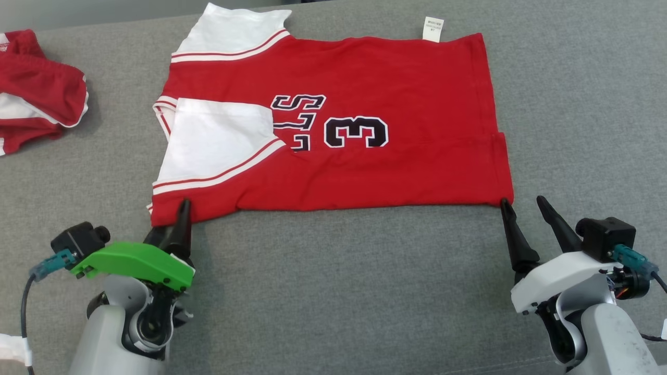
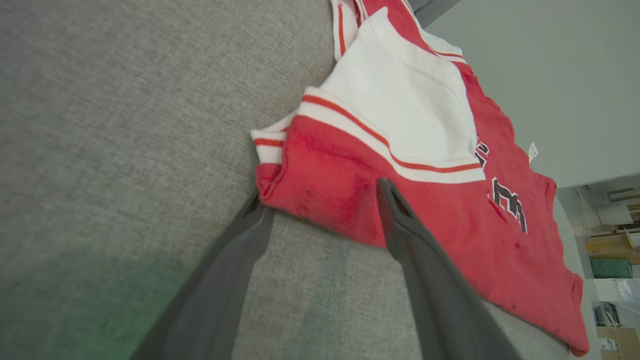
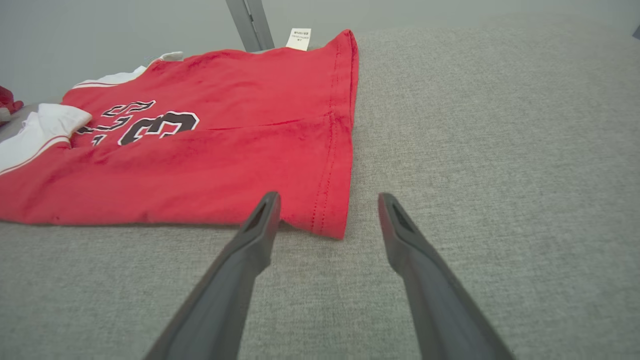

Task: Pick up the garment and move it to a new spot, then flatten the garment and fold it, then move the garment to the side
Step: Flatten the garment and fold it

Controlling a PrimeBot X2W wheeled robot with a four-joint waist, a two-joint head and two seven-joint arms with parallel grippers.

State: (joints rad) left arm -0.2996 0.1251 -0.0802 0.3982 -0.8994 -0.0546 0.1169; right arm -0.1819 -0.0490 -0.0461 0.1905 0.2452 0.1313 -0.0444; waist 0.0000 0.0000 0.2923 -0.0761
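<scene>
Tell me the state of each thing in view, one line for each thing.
jersey: spread flat on the grey surface, one white sleeve folded over its front, not held.
left gripper: open, straddling the jersey's near left corner.
right gripper: open, at the jersey's near right corner.
second red garment: crumpled, far left.

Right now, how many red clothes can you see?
2. The red jersey lies spread in the middle; another red garment is bunched at the left edge, partly cut off.
</scene>
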